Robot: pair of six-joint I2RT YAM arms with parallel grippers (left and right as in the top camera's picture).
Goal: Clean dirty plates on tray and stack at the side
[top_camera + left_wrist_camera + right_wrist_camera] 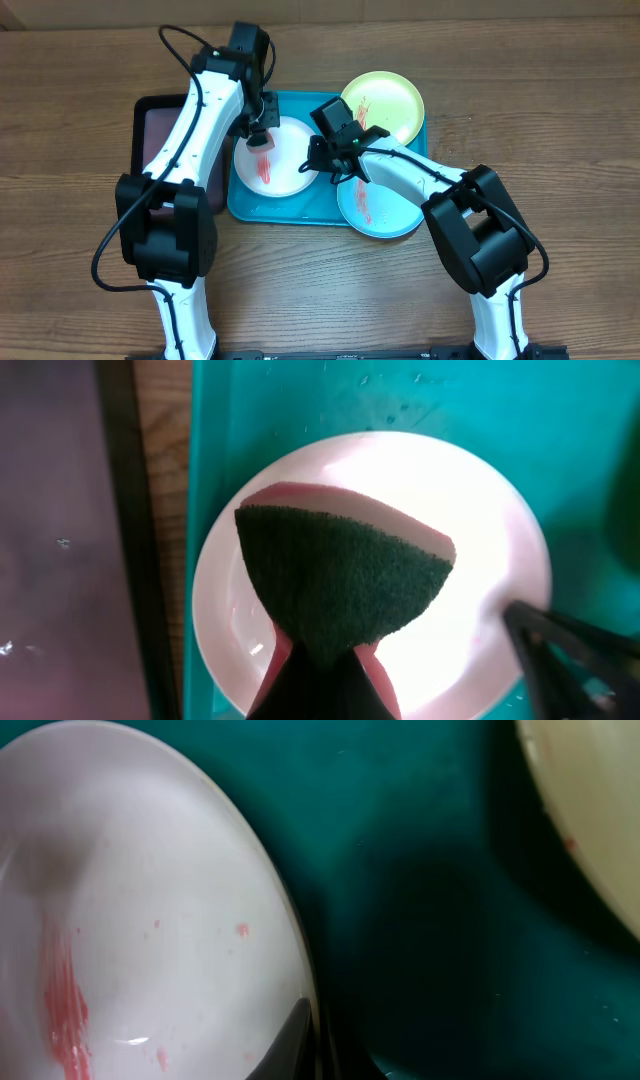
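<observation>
Jaws on the left pinched tight on a sponge, pink body with the dark green scouring face turned to the wrist camera, fanned out wide beyond the grip. Hanging right over the white plate, toward its left half; cannot tell from here whether pad and plate are touching. From overhead, sponge sitting at the far-left part of the white plate, just beside a red smear streaked across the middle. Over to the right jaws: down at the white plate's right rim, one dark fingertip on the inner side of the rim in the right wrist view, dark fingers meeting that same edge in the left wrist view. Cannot tell whether clamped on the rim or merely resting against it. More red on that plate close up: a long streak at the left, a few small specks beside it. White plate lying flat in the left part of the turquoise tray, a few water droplets on the bare tray floor beyond it. Yellow-green plate at the tray's far right corner, red marks across it, overhanging the rim. Light blue plate at the near right corner, smeared red too, partly under the right arm and spilling past the tray's edge. All three well within reach, none stacked. Black tray with a pinkish inside just left of the turquoise one, both on the wooden counter.
</observation>
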